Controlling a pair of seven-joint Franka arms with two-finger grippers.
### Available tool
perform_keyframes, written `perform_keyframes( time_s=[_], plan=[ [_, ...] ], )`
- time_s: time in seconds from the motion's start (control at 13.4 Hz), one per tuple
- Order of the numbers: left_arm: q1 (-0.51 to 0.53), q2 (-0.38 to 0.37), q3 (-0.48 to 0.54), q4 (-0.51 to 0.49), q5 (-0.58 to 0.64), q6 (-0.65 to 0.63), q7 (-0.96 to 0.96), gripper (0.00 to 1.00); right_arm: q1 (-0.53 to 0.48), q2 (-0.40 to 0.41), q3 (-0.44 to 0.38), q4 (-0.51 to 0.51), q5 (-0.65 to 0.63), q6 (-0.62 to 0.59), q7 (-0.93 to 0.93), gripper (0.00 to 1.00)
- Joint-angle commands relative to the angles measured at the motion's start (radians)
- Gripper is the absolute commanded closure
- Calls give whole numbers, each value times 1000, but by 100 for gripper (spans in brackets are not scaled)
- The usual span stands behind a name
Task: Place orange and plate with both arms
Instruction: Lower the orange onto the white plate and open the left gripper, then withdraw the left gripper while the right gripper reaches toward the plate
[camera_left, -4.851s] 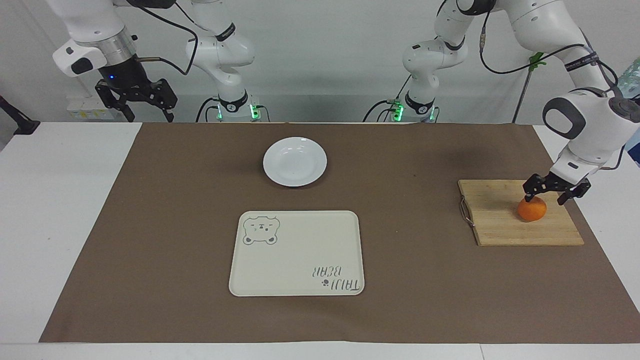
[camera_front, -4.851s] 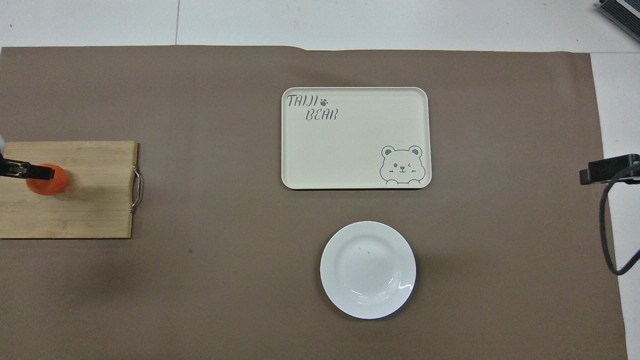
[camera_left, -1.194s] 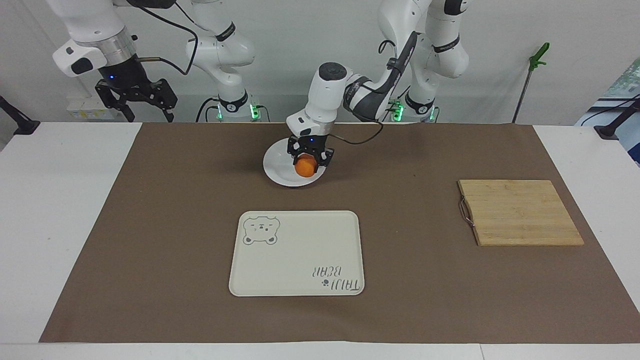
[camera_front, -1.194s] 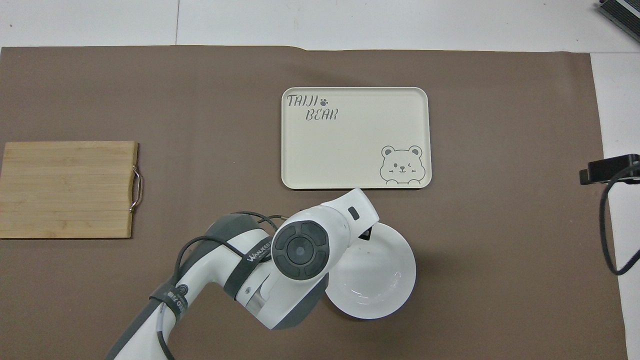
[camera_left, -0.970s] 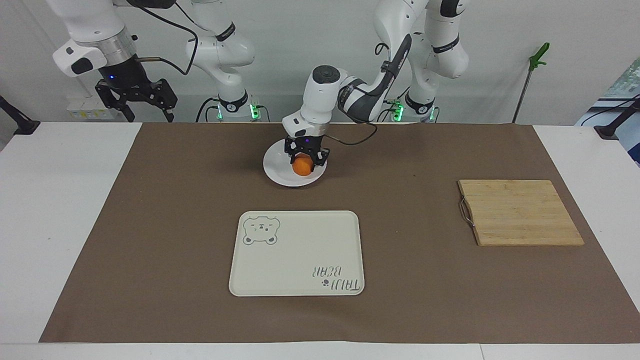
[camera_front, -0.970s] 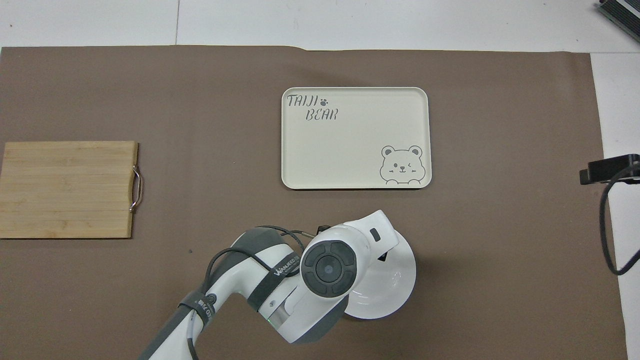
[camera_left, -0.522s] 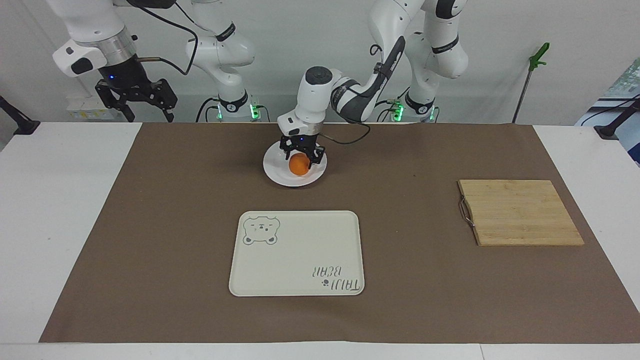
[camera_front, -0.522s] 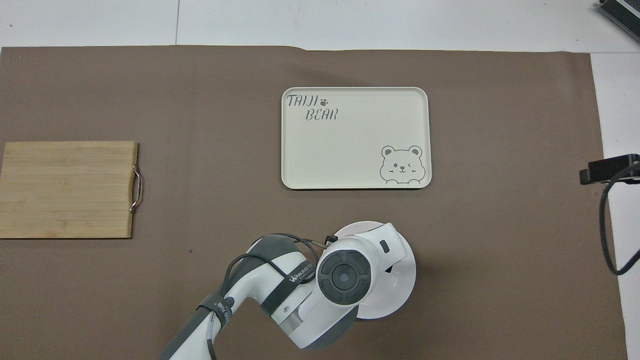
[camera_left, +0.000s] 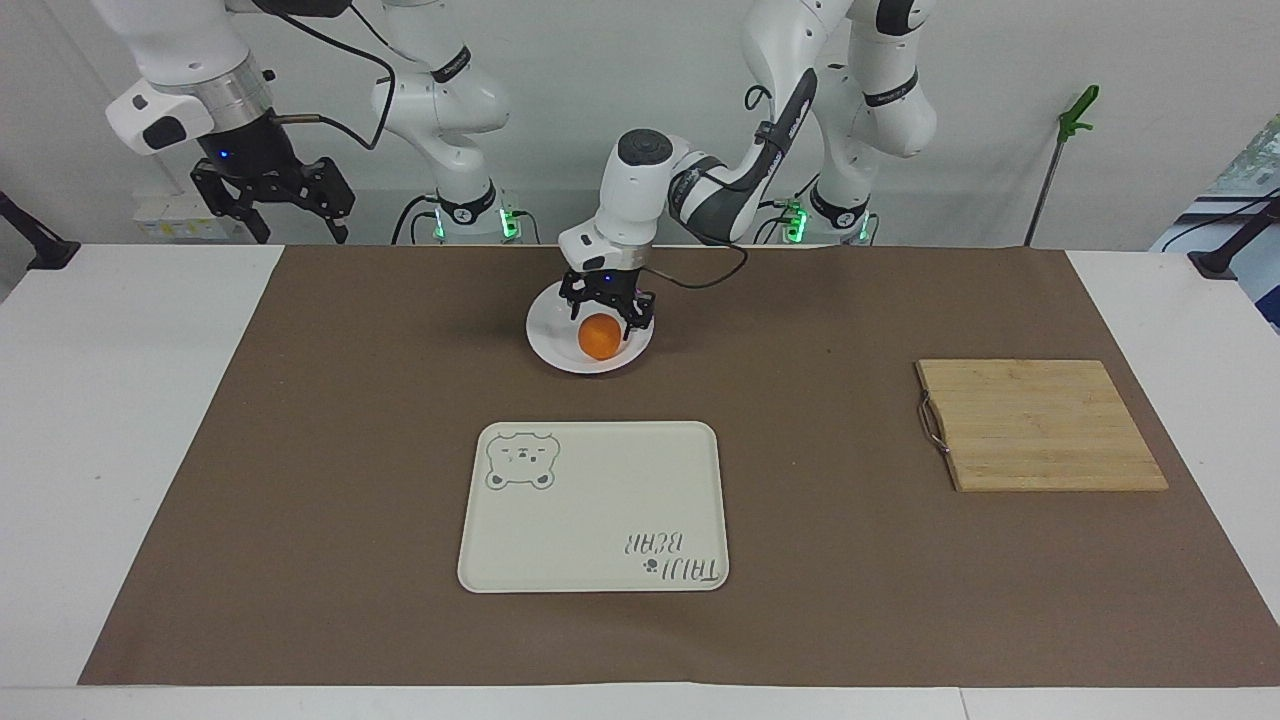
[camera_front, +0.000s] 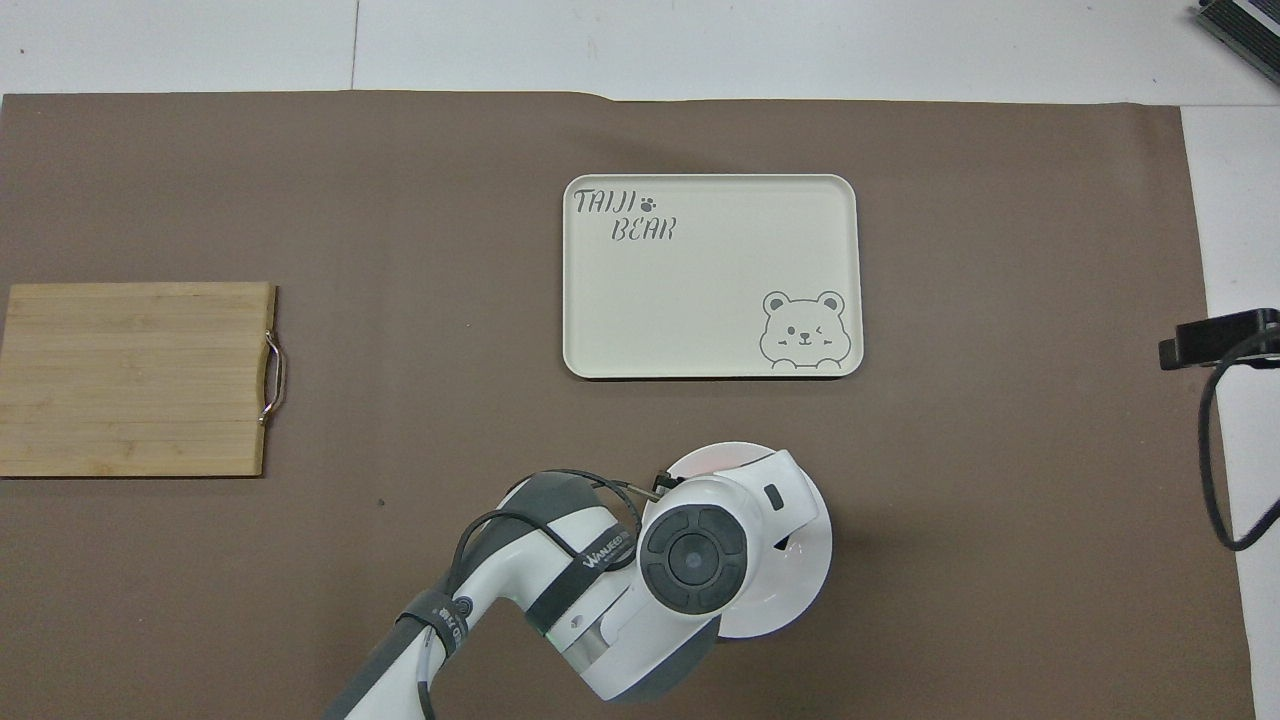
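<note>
Orange fruit (camera_left: 599, 337) on white plate (camera_left: 552, 345)

orange (camera_left: 599, 337): round, bright, resting in plate | plate (camera_left: 552, 342): white, glossy, flat on brown mat

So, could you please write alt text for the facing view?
An orange sits on a white plate, with the left gripper open just above it. A cream bear tray and a wooden cutting board lie empty; the right gripper waits open, raised at the table's edge.

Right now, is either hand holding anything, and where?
Nothing. The left hand is open just above the orange on the plate; the right hand waits open.
</note>
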Motion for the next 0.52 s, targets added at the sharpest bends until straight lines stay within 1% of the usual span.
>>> perform_keyframes(
  time_s=[0.0, 0.15, 0.22, 0.3, 0.45],
  plan=[
    [54, -86, 0, -13, -4, -115, 14, 0, 0, -16, 1, -13, 6, 1, -30, 0],
    [109, -117, 24, -13, 54, -165, 17, 0, 0, -18, 1, -14, -3, 2, -52, 0],
    [159, -133, 24, -14, 72, -190, 37, 0, 0, -21, 1, -20, -12, 2, -107, 0],
    [204, -152, 24, -13, 74, -224, 80, 0, -6, -21, 1, -24, -14, 7, -161, 0],
    [319, -206, 24, -13, 74, -257, 207, 0, -8, -21, 1, -34, -11, 10, -163, 0]
  ],
)
